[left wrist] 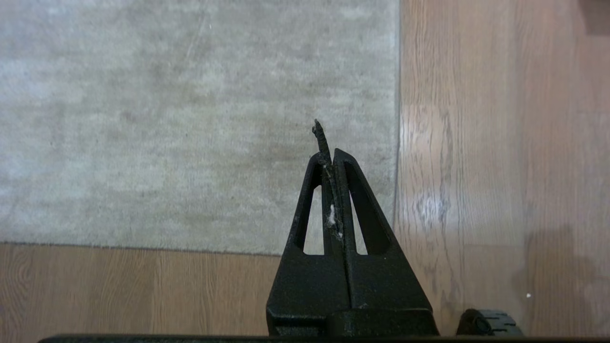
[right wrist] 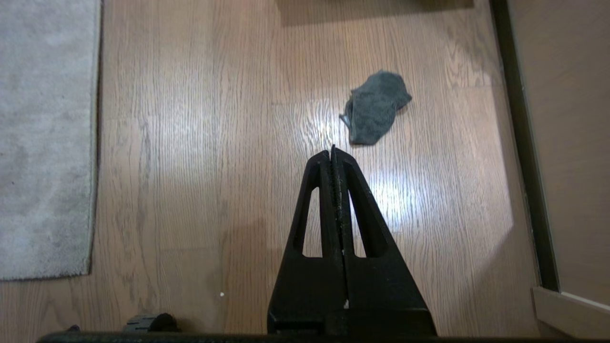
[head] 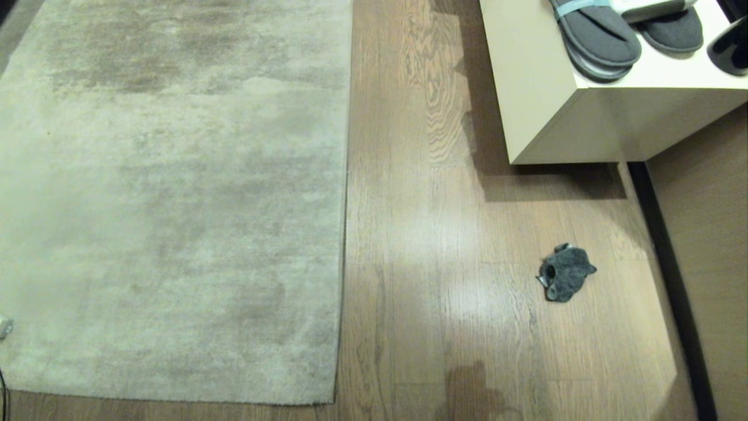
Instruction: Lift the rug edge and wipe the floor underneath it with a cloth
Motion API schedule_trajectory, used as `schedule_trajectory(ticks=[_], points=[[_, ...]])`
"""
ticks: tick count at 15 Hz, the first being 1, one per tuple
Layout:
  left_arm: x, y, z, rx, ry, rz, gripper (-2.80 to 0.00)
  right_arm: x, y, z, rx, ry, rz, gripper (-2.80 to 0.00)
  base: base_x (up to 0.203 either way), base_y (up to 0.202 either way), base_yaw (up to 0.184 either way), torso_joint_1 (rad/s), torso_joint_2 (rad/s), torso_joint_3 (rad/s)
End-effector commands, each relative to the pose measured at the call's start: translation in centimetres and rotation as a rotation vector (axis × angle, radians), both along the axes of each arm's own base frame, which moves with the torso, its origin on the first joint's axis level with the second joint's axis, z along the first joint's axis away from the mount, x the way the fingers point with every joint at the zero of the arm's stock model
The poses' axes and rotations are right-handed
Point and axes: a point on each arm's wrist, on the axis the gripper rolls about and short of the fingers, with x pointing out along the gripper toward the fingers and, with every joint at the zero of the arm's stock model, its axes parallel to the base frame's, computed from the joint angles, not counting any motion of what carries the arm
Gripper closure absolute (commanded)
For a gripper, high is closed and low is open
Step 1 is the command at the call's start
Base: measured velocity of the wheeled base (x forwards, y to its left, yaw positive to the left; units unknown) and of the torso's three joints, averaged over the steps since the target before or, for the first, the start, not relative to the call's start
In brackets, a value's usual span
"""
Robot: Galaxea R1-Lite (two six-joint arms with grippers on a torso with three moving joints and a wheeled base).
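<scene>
A large pale grey-beige rug point(head: 169, 199) lies flat on the wood-plank floor point(head: 432, 245); its straight edge point(head: 345, 234) and near corner point(head: 333, 402) rest on the planks. A small dark grey cloth point(head: 565, 272) lies crumpled on the floor to the right, apart from the rug. Neither arm shows in the head view. My left gripper point(left wrist: 329, 155) hangs shut and empty above the rug point(left wrist: 190, 124) near its corner. My right gripper point(right wrist: 332, 151) hangs shut and empty above bare floor point(right wrist: 200, 143), with the cloth point(right wrist: 374, 114) a little beyond its tip.
A low cream cabinet point(head: 561, 117) holding grey slippers point(head: 596, 35) stands at the back right. A dark baseboard and wall point(head: 672, 275) run along the right side. A small white object point(head: 4, 326) sits at the rug's left margin.
</scene>
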Motion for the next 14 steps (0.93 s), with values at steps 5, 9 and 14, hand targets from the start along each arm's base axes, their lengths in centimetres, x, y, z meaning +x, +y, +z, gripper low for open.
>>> schedule_trajectory(ticks=[5,9,14], points=[[0.01,0.00,0.01,-0.001,0.000,0.001,0.00,0.01,0.00,0.01,0.001,0.001,-0.001,0.00,0.000,0.000,0.000,0.001,0.00,0.203],[0.01,0.00,0.01,-0.002,0.000,0.001,0.00,0.01,0.00,0.01,0.001,0.001,0.001,0.00,0.000,0.000,0.000,0.003,0.00,0.202],[0.01,0.00,0.01,-0.002,0.000,0.001,0.00,0.01,0.00,0.01,0.001,0.001,0.001,0.00,0.000,0.000,0.000,0.004,0.00,0.204]])
